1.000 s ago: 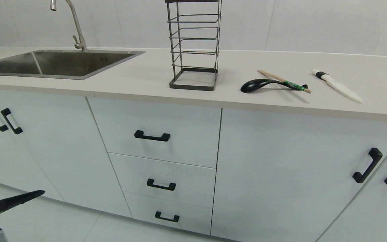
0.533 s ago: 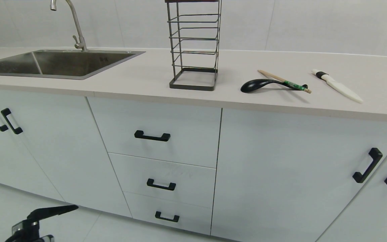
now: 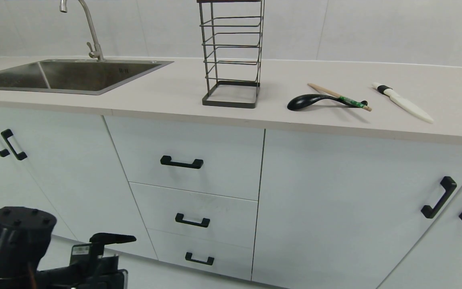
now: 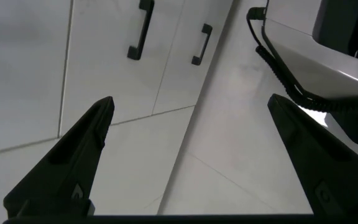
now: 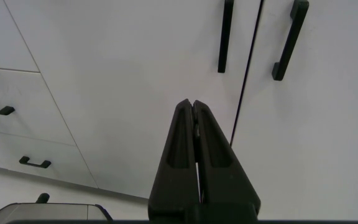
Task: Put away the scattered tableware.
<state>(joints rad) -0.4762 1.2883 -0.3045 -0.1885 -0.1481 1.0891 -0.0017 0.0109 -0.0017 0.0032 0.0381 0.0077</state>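
Observation:
On the countertop at the right lie a black spoon, a wooden chopstick with a green band resting across the spoon's handle, and a white knife with a black band. My left gripper hangs low in front of the cabinets, far below the counter, open with nothing between its fingers; one finger shows at the bottom left of the head view. My right gripper is shut and empty, facing cabinet doors.
A tall black wire rack stands mid-counter, left of the spoon. A steel sink with a faucet is at the far left. Three drawers with black handles sit below the rack, cabinet doors on either side.
My left arm has come down and rightward from the bottom left corner, further into the head view. The tableware has not moved.

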